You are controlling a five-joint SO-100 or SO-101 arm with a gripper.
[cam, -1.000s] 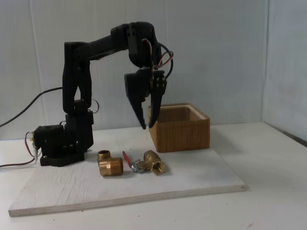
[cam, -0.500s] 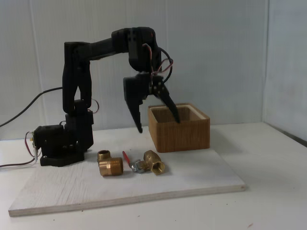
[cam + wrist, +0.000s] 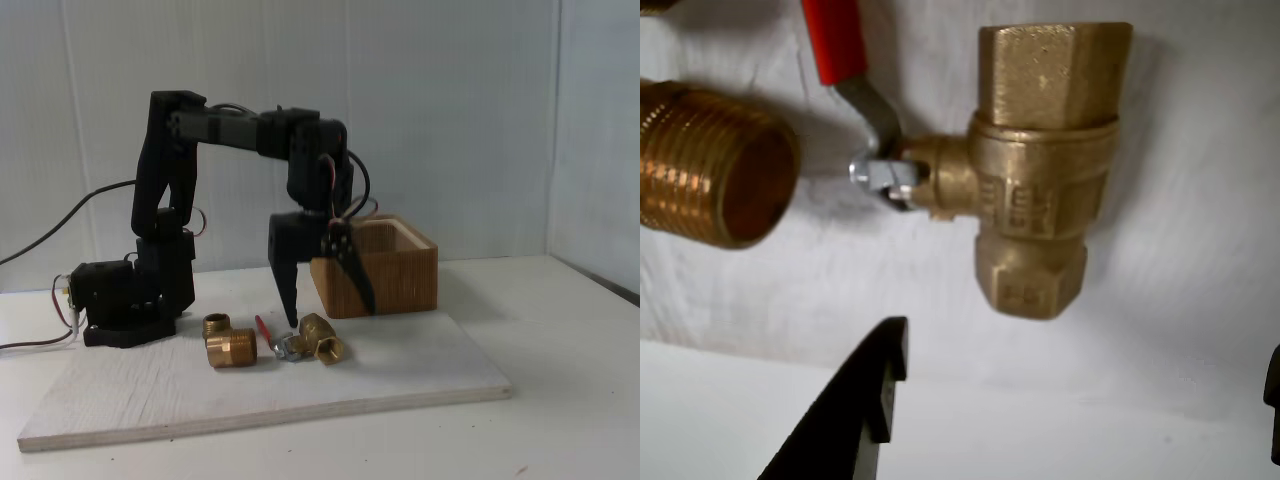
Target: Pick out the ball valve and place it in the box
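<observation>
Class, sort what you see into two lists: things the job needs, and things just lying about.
Needed:
ball valve
box
gripper, open above the valve

Lying about:
brass elbow fitting
white board
cables

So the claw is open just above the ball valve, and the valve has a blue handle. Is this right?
Not quite: the handle is red, not blue, as the wrist view shows. The rest holds: the claw is open just above the ball valve, with its fingers spread to either side.
</observation>
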